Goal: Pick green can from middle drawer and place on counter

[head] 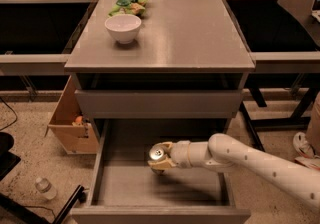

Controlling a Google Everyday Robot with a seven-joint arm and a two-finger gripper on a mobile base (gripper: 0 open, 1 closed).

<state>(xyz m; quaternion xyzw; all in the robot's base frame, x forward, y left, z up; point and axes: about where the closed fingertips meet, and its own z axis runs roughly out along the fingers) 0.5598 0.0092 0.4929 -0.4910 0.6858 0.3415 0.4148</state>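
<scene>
Middle drawer (150,188) is pulled fully out at the bottom of the cabinet, its grey floor bare except around the arm. White arm (260,160) enters from the right and reaches across the drawer, over its right wall. Claw (159,161) sits inside the drawer, left of centre and toward the back, with its fingers clamped on the green can (155,153). The can's silver top and pull tab face up toward the camera, and little of its body shows past the fingers. Cannot tell whether the can's base touches the drawer floor. The drawer front above (155,104) is shut. On the bench (185,33), a white bowl (123,27) stands at the left rear, with a green snack bag (130,0) just behind it. On the floor to the left are an open cardboard box (70,125) and a plastic bottle (45,188).
</scene>
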